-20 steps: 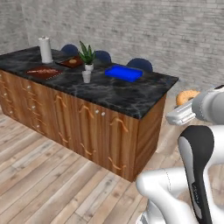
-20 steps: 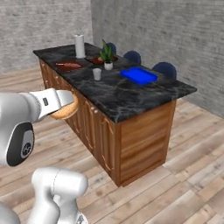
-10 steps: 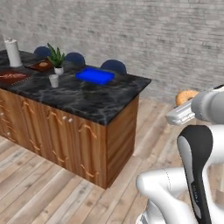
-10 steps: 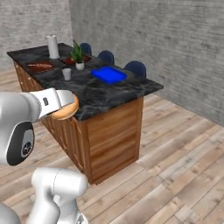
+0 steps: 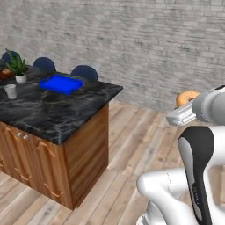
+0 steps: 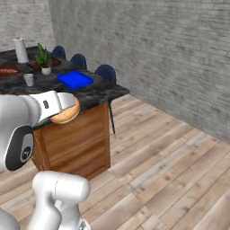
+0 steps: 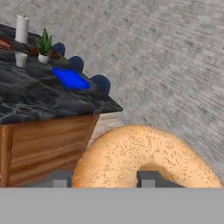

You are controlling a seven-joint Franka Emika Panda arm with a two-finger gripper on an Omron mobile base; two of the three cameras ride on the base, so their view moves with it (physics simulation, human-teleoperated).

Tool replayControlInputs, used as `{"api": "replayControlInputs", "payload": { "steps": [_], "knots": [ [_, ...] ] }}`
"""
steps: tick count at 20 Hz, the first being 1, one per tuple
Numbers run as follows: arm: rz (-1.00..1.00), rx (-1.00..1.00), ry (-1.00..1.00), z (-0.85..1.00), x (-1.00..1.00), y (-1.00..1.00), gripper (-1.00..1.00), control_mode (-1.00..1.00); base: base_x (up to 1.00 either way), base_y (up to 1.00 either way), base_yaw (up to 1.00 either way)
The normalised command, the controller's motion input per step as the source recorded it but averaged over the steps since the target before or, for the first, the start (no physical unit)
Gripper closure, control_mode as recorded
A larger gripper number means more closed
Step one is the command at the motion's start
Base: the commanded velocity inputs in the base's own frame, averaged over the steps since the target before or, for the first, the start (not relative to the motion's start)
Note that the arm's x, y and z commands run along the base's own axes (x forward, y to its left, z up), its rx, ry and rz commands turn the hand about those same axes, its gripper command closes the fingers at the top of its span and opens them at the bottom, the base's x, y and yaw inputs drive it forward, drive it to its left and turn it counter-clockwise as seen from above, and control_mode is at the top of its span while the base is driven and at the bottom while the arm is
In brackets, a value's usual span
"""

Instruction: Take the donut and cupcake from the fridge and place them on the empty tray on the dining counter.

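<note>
My gripper (image 7: 105, 178) is shut on a tan, speckled donut (image 7: 144, 155), which looms large in the hand view. The donut (image 5: 187, 97) pokes up above my hand at the right of the left base view, and the donut (image 6: 66, 114) shows below my wrist in the right base view. The bright blue tray (image 5: 60, 83) lies near the end of the dining counter (image 5: 48, 115), whose top is black marble on a wooden base. The tray (image 6: 75, 79) holds nothing. The cupcake and the fridge are out of view.
A potted plant (image 6: 43, 58), a small white cup (image 6: 29, 79), a paper towel roll (image 6: 19, 49) and a reddish-brown tray (image 6: 6, 72) stand farther along the counter. Blue chairs (image 5: 85, 72) line its far side. A grey brick wall (image 5: 145, 44) runs behind, above wooden floor (image 6: 170, 166).
The whole scene has slid left in both base views, so the base has moved; the counter's end now sits at the left. The donut stays held in my gripper.
</note>
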Motion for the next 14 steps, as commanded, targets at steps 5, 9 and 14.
{"api": "replayControlInputs", "payload": {
  "steps": [5,9,14],
  "knots": [
    [0.00,0.00,0.00,0.00,0.00,0.00,1.00,1.00,0.74,-1.00,-0.11],
    [0.00,0.00,0.00,0.00,0.00,0.00,1.00,1.00,0.65,-0.97,-0.14],
    [0.00,0.00,0.00,0.00,0.00,0.00,1.00,1.00,0.53,-0.98,-0.14]
  ]
}}
